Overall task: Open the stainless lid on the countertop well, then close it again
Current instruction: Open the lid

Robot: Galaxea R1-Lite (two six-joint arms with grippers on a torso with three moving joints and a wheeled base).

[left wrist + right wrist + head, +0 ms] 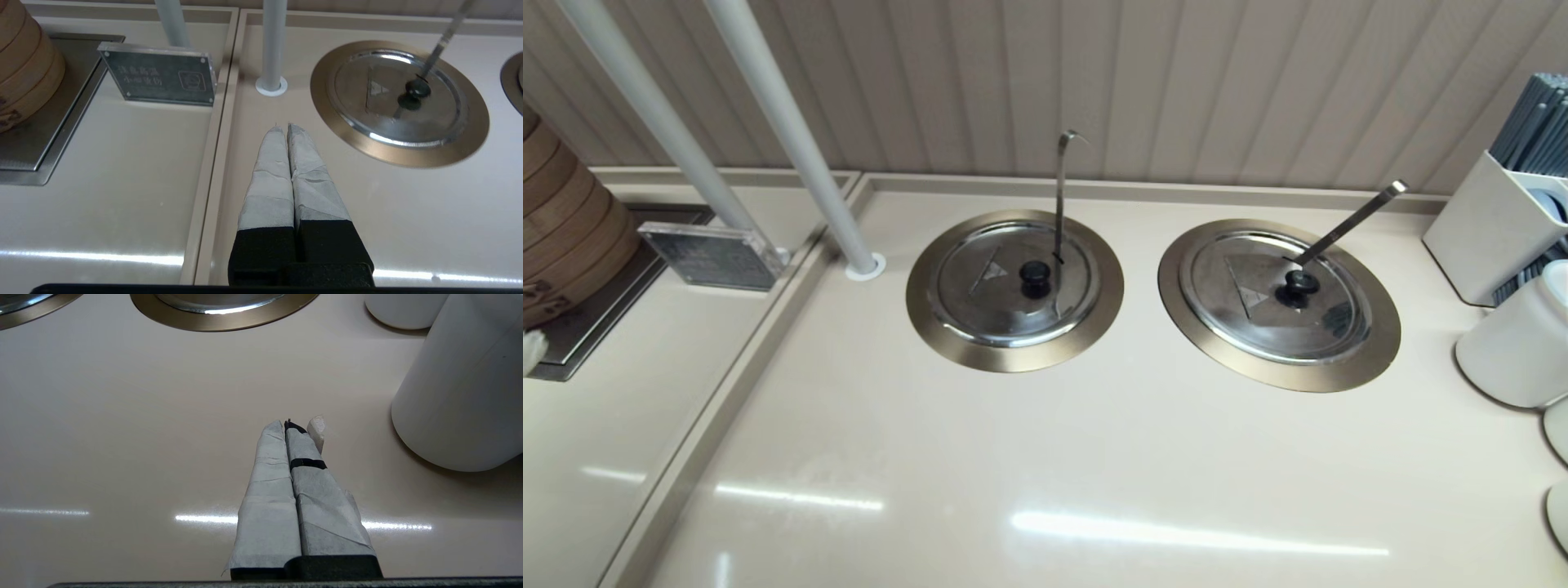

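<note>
The stainless lid (988,286) lies shut on the countertop well (919,294), left of its twin. It has a black knob (1035,278) and a triangular mark. A hook-tipped ladle handle (1059,196) rises from its notch. In the left wrist view, the lid (367,106) and bronze rim (408,157) lie ahead and to one side of my left gripper (282,126). That gripper is shut and empty above the bare counter. My right gripper (284,424) is shut and empty too, over the counter near a white jar. Only the tip of my left gripper shows in the head view.
The twin lid (1258,302) with a straight ladle handle (1347,220) sits to the right. A white jar (1515,351) and utensil holder (1486,229) stand at the far right. Two white poles (792,139), a sign block (711,255) and a bamboo steamer (564,237) stand at the left.
</note>
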